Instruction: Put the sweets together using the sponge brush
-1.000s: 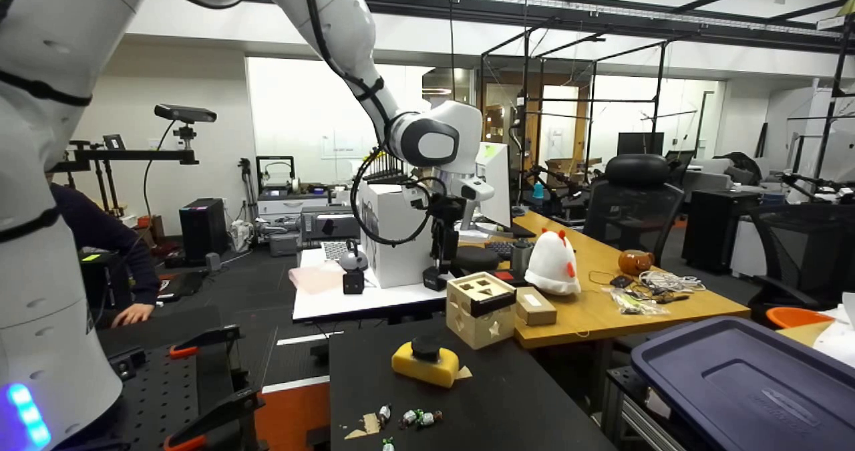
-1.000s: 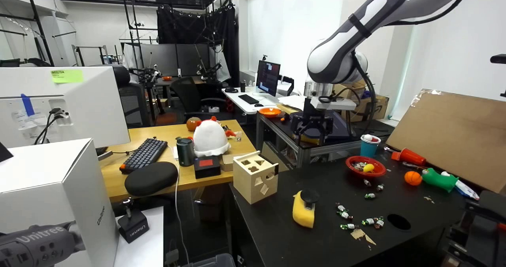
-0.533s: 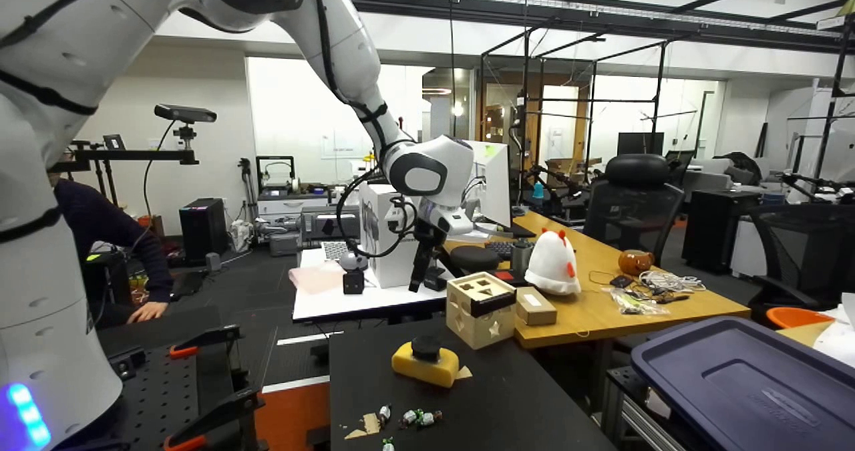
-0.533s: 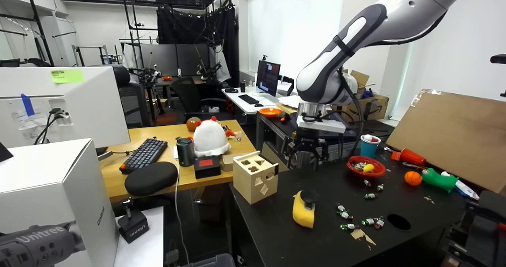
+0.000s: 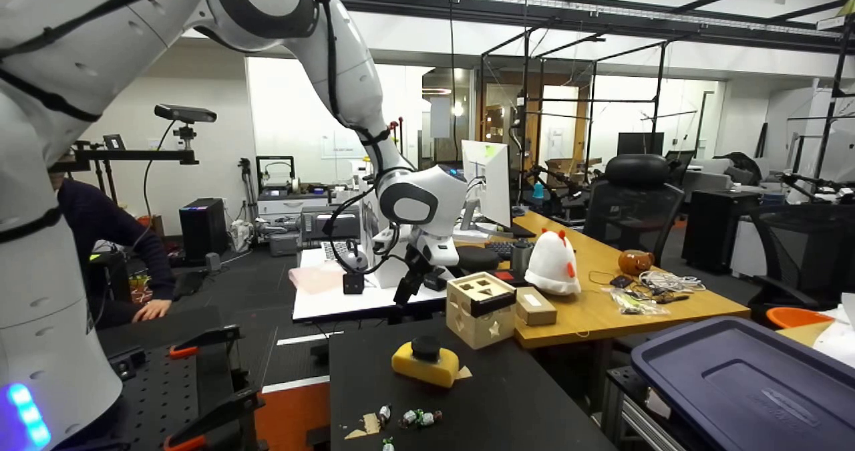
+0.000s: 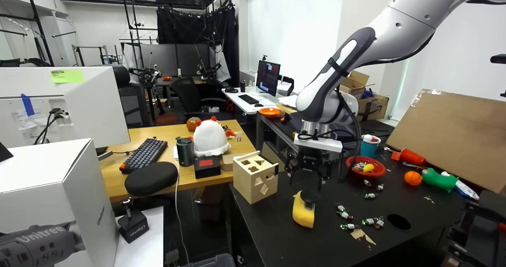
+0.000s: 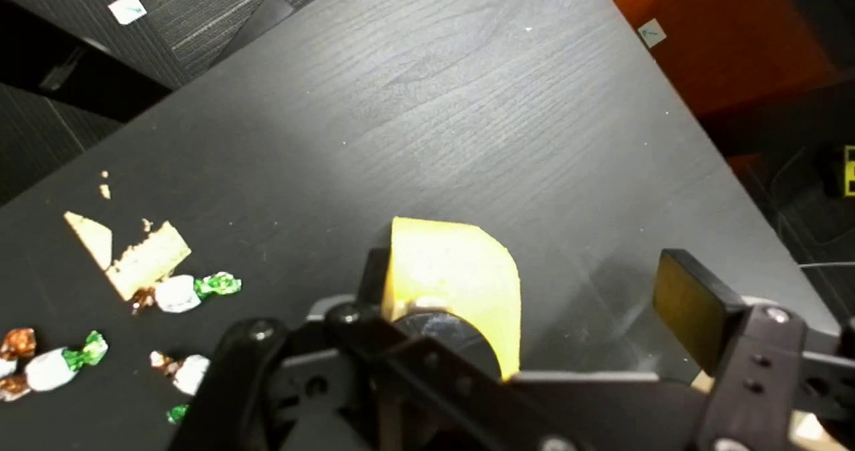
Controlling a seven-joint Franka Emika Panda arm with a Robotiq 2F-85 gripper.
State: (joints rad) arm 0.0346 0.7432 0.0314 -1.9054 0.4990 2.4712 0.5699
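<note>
Hangs lower and nearer the black table (image 6: 284,239) than half a second ago, with the arm (image 5: 361,87) bent high at the elbow and sloping down to a downward-aimed gripper (image 6: 305,184) spread wide and released. Has the dark-topped sponge brush (image 5: 424,369) below, on the table, with one end toward the top of the wrist view and its long axis nearly left to right in an exterior view. Shows wrapped sweets (image 7: 177,294) scattered farther off.
</note>
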